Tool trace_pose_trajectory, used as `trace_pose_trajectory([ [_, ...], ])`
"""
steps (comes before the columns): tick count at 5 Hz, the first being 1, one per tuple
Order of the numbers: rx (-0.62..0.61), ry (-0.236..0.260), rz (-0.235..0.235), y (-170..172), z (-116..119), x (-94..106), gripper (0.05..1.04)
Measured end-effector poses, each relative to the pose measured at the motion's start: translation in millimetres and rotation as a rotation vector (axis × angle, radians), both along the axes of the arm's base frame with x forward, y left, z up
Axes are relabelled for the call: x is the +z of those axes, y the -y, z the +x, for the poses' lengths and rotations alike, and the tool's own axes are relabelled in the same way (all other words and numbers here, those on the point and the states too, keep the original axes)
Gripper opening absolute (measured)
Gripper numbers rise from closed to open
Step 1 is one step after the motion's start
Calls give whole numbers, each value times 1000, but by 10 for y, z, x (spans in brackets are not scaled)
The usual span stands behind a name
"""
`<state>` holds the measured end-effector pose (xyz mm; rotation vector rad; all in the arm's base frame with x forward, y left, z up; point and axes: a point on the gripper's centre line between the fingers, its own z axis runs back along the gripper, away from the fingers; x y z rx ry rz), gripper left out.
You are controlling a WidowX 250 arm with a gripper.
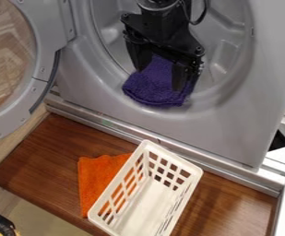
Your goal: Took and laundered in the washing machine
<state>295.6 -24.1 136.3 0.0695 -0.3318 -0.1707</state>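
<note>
White basket (175,156) is sitting nearest, overlapping orange cloth (96,177); neither is needing a touch now. Beyond, purple cloth (151,87) is lying bunched over the lower lip of the washing machine (191,129) opening, front edge hanging toward us. Gripper (160,79) is hanging above it, fingers standing wide apart, cloth bulging between; can't tell if anything's pinching. Judging it as loading: should be pushing deeper, low over the lip, carrying that front edge inside before backing off.
</note>
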Motion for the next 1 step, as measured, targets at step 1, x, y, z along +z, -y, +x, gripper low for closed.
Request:
trace_pose_trajectory([
  [1, 0, 2, 0, 0, 3, 4, 1000],
])
